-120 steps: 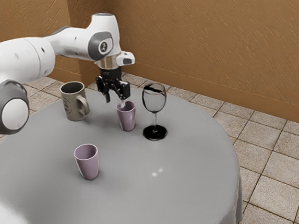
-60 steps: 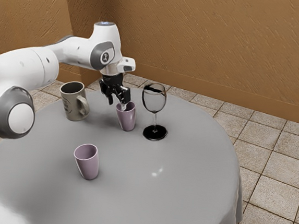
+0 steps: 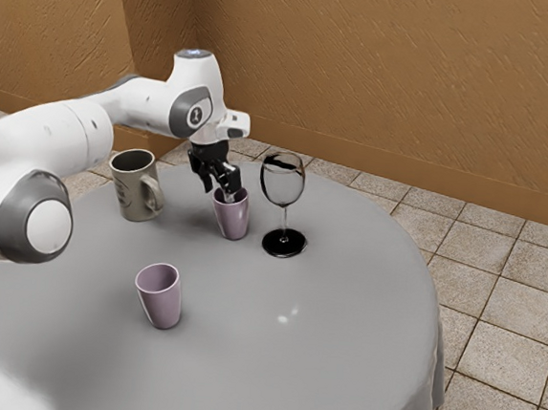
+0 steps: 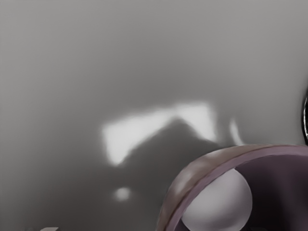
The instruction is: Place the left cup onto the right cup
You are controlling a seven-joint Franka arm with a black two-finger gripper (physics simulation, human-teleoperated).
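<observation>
Two purple cups stand on the round grey table (image 3: pixel 337 364). One purple cup (image 3: pixel 232 214) is at the back, beside the wine glass; the other purple cup (image 3: pixel 159 294) stands alone nearer the front, toward the exterior view's left. My gripper (image 3: pixel 219 190) hangs right at the back cup's rim, open, with one fingertip dipping at the cup's mouth and the other outside the wall. In the wrist view that cup's rim (image 4: pixel 207 163) curves close under my hand, and its pale inside bottom shows.
An olive mug (image 3: pixel 137 184) stands on the table to the exterior view's left of my gripper. A wine glass (image 3: pixel 282 201) is close on the other side of the back cup. Tiled floor and brown walls surround the table.
My hand has come down onto the back cup's rim and turned a little, with the arm shifting toward the exterior view's right. Cups, mug and glass have not moved.
</observation>
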